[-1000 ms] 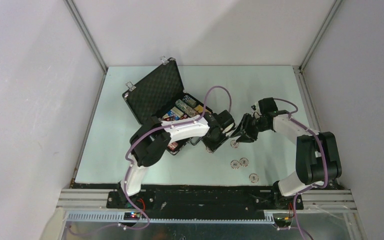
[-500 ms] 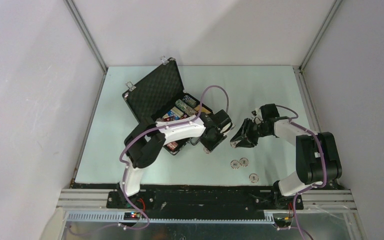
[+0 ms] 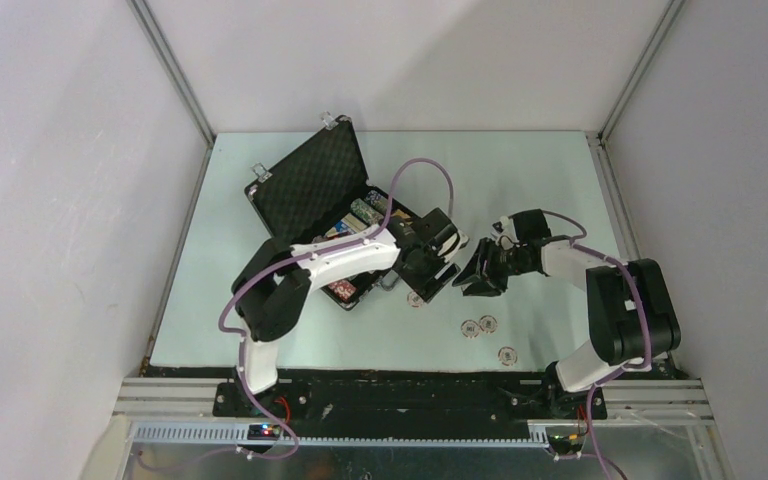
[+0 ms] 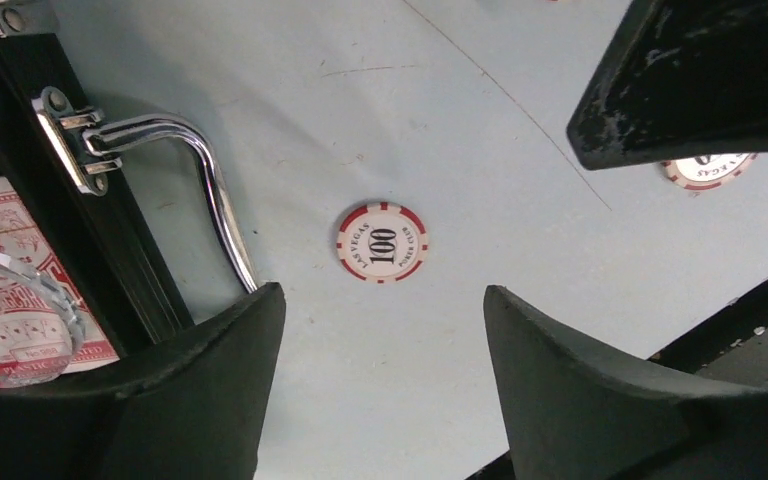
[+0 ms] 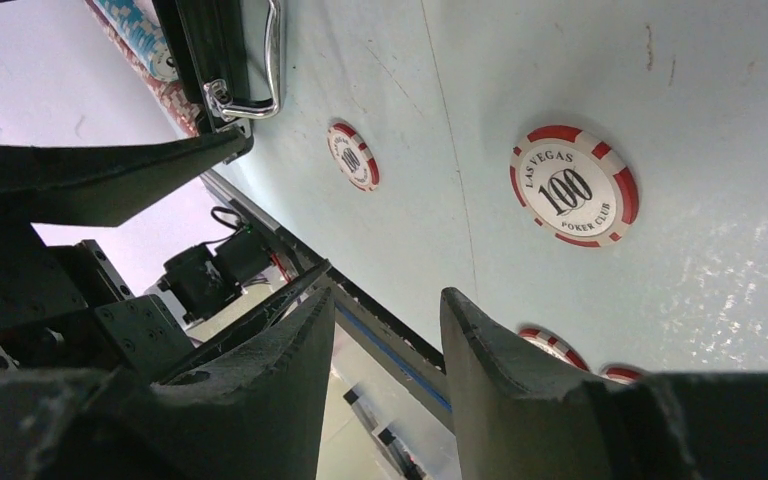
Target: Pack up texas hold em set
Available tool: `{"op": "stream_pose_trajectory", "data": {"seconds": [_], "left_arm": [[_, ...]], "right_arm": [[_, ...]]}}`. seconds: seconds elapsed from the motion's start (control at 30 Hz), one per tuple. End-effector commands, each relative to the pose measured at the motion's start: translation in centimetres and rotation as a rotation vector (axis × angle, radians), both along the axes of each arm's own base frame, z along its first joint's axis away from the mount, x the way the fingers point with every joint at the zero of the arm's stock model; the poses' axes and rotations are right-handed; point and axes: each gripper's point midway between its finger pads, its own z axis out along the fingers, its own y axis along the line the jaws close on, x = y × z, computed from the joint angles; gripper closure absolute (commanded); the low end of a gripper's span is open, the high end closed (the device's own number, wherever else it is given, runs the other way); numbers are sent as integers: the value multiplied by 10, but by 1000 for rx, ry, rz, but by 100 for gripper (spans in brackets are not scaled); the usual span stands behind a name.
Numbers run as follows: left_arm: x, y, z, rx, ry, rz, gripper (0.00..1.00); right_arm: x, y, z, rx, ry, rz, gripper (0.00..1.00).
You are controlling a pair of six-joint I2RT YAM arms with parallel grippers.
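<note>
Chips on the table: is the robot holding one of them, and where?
No, nothing is held. The left jaws gape open by one red-and-white chip lying flat on the table; the right jaws are empty too.

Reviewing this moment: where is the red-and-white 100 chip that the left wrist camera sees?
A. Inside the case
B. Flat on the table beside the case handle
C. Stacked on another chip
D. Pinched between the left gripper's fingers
B: the 100 chip lies flat on the table, apart from the silver handle of the case, while the left gripper stands open above it, holding nothing.
</note>
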Motion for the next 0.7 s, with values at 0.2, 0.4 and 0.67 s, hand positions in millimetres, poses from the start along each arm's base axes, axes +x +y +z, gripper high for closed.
{"op": "stream_pose_trajectory", "data": {"seconds": [0.2, 0.4, 0.67], "left_arm": [[0, -7, -28, 25, 87, -8, 22], [2, -4, -48, 75, 98, -6, 32], [-3, 23, -63, 210, 44, 9, 48]], "right_arm": [[5, -9, 2, -43, -39, -22, 55], [8, -20, 2, -73, -52, -66, 55], [8, -24, 2, -74, -55, -87, 55]]}}
